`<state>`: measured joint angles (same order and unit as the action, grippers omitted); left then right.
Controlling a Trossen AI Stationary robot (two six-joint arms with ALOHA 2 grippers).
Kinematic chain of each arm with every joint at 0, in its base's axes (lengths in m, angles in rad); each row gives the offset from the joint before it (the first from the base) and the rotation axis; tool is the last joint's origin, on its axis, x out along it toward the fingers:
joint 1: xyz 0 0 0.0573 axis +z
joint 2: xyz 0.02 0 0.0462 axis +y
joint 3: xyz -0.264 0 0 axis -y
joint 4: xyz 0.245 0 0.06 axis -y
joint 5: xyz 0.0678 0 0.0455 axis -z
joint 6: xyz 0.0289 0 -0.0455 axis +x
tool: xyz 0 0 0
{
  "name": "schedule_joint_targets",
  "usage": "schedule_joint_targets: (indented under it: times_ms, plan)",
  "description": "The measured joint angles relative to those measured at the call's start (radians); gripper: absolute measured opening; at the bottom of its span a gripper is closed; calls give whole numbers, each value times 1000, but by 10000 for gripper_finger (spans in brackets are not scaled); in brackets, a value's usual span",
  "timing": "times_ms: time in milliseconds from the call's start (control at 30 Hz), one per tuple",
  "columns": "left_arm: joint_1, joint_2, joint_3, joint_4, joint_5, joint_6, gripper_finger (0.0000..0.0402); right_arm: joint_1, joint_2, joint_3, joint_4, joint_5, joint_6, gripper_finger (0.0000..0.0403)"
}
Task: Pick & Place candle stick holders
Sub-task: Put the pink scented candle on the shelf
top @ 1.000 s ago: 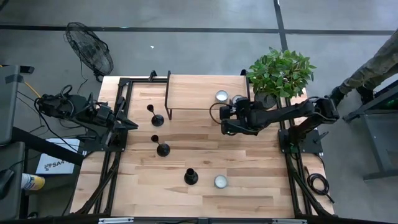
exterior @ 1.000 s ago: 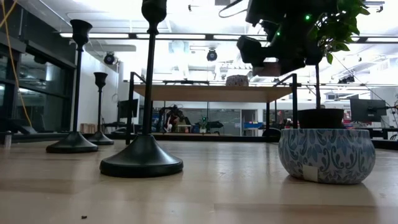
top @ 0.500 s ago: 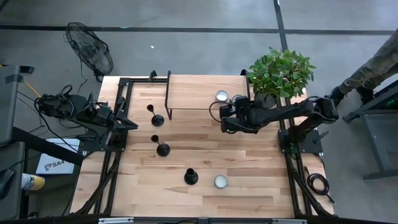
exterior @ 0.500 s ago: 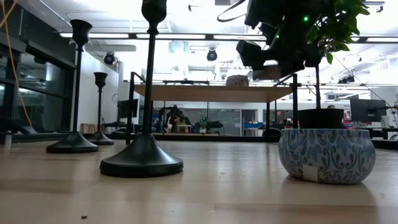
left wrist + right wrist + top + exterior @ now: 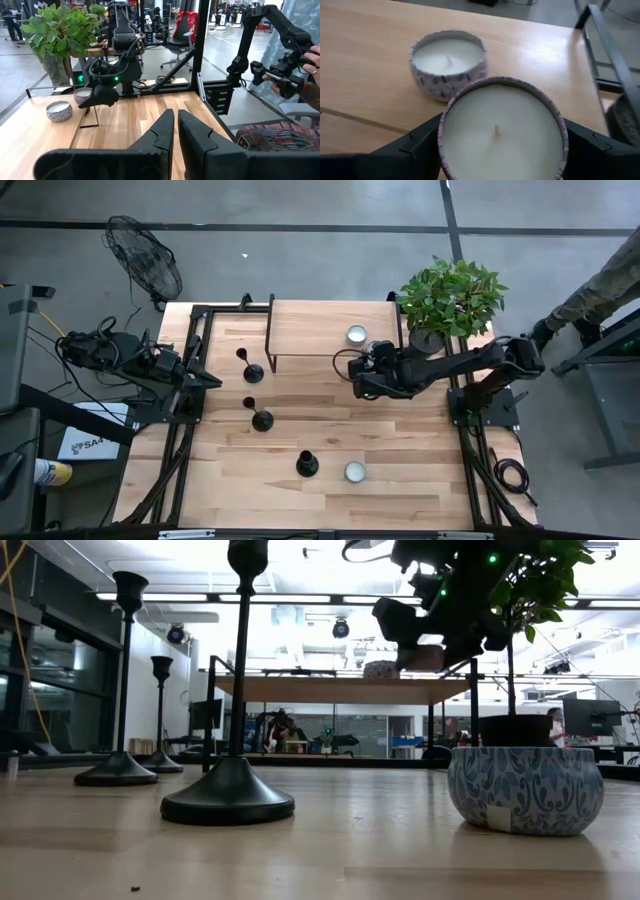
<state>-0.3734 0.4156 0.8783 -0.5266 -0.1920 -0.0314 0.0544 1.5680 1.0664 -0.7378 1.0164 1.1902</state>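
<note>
The right pincer (image 5: 497, 150) grips a candle tin (image 5: 501, 130) between its wide-set fingers and has dipped a little toward the front edge of the shelf over the last second, closing on the second tin (image 5: 448, 60) that sits there just ahead. That suggests a candle is being placed, while the holders wait untouched. All three holders stand on the counter (image 5: 400, 440) well off to the pincer's side: one (image 5: 252, 369) nearest the shelf, one (image 5: 260, 417) farther, one (image 5: 306, 464) farthest. The left pincer (image 5: 175, 131) rests clenched and empty at the counter's edge.
</note>
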Motion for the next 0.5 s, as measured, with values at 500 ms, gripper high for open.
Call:
schedule_joint_targets:
  times_ms: [500]
  plan:
    - [0,0,0,0,0,0,26,-14,49,0,121,9,-50,294]
